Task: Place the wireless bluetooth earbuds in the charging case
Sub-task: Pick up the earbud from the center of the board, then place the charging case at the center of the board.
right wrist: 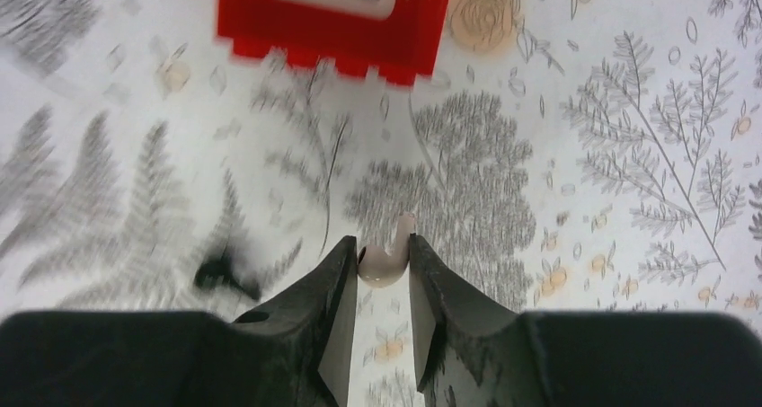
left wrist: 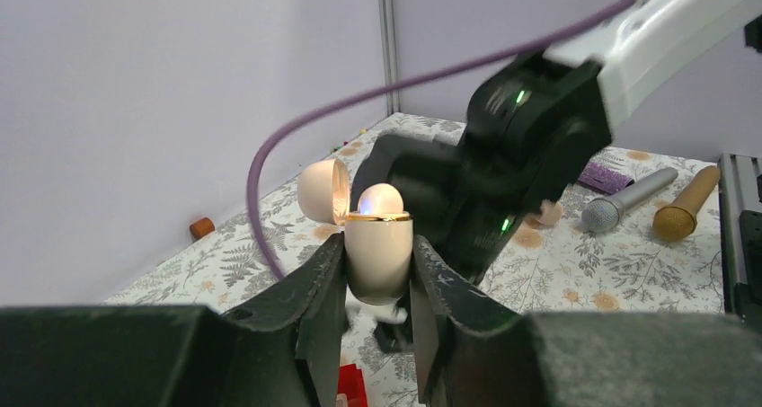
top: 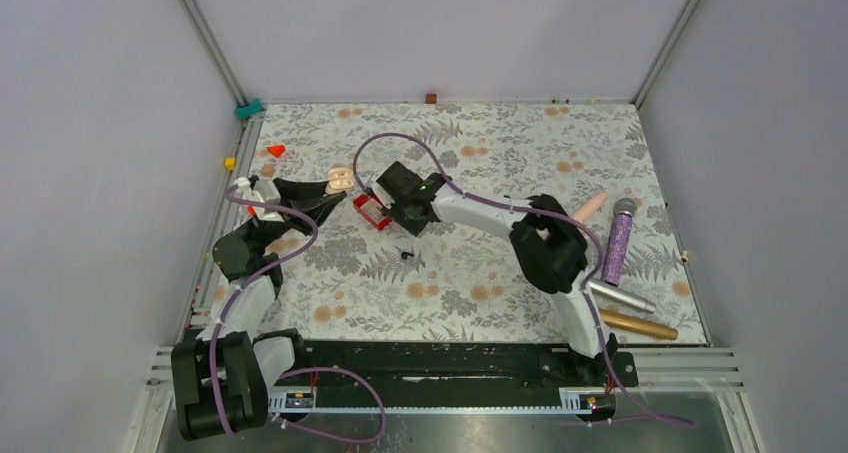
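Your left claw (left wrist: 380, 243) was clamped on the open case (left wrist: 378, 268), and your right claw (right wrist: 382, 243) gripped an earbud (right wrist: 385, 265), red box (right wrist: 332, 21) ahead.

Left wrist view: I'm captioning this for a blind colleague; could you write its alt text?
The left gripper clamps a beige charging case upright, lid hinged open, with what looks like a pale earbud seated inside. Close behind is the right arm's black wrist, and a silver microphone and a gold microphone lie on the floral table at right.
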`<state>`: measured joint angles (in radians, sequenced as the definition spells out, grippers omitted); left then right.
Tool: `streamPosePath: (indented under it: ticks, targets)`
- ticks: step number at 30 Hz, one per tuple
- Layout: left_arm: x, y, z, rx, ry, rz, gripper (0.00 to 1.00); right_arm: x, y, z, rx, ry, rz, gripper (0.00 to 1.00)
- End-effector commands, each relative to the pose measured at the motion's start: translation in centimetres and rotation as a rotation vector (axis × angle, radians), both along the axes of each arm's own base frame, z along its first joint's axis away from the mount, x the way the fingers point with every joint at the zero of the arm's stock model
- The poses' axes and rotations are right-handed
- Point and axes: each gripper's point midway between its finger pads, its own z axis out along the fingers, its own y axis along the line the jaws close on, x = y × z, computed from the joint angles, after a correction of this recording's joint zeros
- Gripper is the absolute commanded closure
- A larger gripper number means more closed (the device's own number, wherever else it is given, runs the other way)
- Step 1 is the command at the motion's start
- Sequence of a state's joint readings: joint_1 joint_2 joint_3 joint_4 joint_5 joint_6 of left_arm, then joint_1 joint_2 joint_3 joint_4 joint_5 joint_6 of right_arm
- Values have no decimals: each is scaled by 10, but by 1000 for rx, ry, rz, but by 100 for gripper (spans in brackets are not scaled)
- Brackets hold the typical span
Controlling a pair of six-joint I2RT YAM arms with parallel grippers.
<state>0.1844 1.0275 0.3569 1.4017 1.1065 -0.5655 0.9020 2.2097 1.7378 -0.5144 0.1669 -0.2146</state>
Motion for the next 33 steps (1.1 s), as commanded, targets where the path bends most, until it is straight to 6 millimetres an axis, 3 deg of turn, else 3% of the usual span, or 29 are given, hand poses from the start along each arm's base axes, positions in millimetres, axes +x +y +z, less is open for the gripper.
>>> streamPosePath:
  ticks: [1,6,10,13,17,20,25,33]
  targets:
    - [-4,-2,5,10,-37,-13,100,-12,-8,107,258,12,81,76]
    - [-15,-25,-7,61,-10,-147,100,-52,-35,162,432,157,207,75]
    - [-21,-45,-16,80,34,-256,100,-87,-51,170,470,232,337,75]
    - [-21,-52,-20,84,64,-301,100,-104,-64,144,421,276,394,74]
    - [-27,-58,-19,89,56,-331,100,-100,-90,81,259,246,447,74]
    - [-29,-58,-18,90,51,-333,100,-95,-102,48,168,232,503,74]
    - [-33,-58,-16,92,42,-334,100,-98,-105,24,89,204,601,75]
    - [-37,-59,-13,100,30,-343,100,-134,-95,-6,-70,176,753,72]
